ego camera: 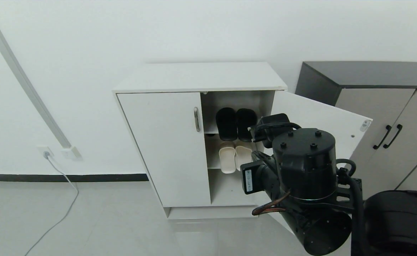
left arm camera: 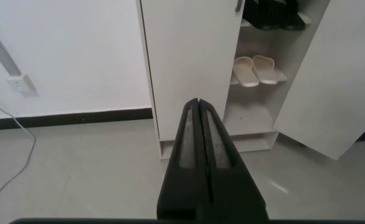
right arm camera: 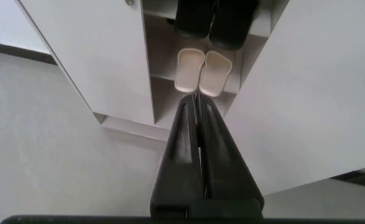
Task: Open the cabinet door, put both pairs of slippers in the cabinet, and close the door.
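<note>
The white cabinet stands against the wall with its right door swung open and its left door closed. Black slippers rest on the upper shelf, white slippers on the shelf below. The right wrist view shows my right gripper shut and empty, in front of the opening, just short of the white slippers and beside the open door. In the left wrist view my left gripper is shut and empty, back from the cabinet, facing the closed door; the white slippers lie beyond.
A grey cabinet with black handles stands right of the open door. On the left wall is a socket with a cable trailing over the tiled floor. A slanted conduit runs up the wall.
</note>
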Motion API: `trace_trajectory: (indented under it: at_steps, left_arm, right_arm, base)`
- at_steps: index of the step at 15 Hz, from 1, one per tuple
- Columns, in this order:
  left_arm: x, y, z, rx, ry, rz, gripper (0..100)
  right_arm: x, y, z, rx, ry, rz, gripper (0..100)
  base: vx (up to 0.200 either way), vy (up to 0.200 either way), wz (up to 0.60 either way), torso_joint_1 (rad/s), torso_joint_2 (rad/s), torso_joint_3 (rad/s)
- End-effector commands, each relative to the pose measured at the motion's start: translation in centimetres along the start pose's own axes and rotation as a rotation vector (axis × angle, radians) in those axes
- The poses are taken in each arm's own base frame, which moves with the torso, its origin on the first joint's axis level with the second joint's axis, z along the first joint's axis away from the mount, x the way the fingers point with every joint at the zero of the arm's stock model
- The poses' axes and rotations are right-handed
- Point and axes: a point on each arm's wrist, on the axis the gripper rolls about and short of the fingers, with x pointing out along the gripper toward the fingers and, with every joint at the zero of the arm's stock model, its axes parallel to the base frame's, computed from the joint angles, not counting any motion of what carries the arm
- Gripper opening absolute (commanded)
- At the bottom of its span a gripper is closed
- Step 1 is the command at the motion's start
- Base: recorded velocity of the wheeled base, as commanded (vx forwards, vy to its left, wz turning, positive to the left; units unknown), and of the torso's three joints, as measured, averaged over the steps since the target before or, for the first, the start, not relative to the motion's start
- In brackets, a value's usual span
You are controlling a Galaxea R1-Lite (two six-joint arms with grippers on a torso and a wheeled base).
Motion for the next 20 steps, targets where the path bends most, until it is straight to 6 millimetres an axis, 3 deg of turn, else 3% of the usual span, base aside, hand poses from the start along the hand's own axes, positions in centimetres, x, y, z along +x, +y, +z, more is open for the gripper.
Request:
trace_trajectory:
  at_steps: [1,15,20]
  left_arm:
    - [0.01,0.0,0.0,0.0,0.002,0.0,0]
    - [0.01,0.0,0.0,0.0,0.002,0.0,0]
    - [0.01,0.0,0.0,0.0,0.002,0.0,0]
  right_arm:
    - [-0.01,0.0,0.02,0.001,-0.001,0.0,0]
    - [0.1,-0.34,-0.7,-0.034,0.017,-0.006,0]
    - [0.15,-0.37,-0.84,-0.039,0.022,-0.007,0]
  base:
    - [0.0,0.0,0.0,0.193,-0.51,-0.315]
    - [0.0,0.0,0.0,0.236,-0.56,-0.32]
    - [0.0,0.0,0.0,0.145,-0.32,-0.167]
